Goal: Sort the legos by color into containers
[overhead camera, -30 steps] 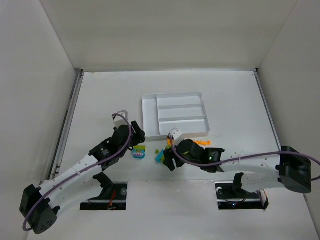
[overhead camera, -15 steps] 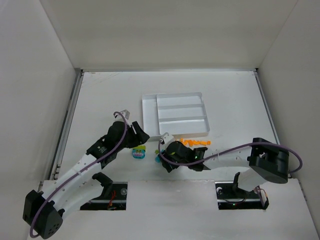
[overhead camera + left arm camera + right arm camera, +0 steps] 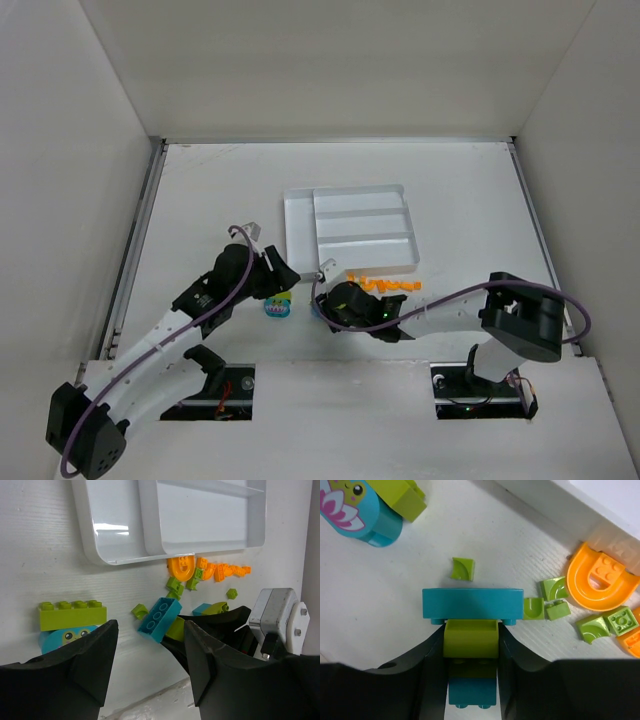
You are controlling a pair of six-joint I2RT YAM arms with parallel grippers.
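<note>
Right wrist: lime brick (image 3: 471, 639) pinched btw right fingers (image 3: 410, 680), front end against long teal brick (image 3: 468, 602) on bench (image 3: 380, 590) | loose lime bits (image 3: 555, 587) + orange arch (image 3: 602, 580) to its right, nr tray (image 3: 300, 230) | left fingers (image 3: 65, 675) spread wide, nothing btw them, nr lime bar (image 3: 72, 615) on teal piece (image 3: 55, 640)

Bright, even light falls from overhead, leaving only soft shadows under the arms (image 3: 165, 335) on the table (image 3: 200, 190). Ahead of the left gripper (image 3: 150, 635) a white glare streak lies on the tray (image 3: 112, 527) floor, and its fingers (image 3: 65, 675) loom dark and blurred. Between the right gripper's (image 3: 471, 640) near-black fingers (image 3: 395, 690) the lime brick (image 3: 471, 637) looks sharp.
</note>
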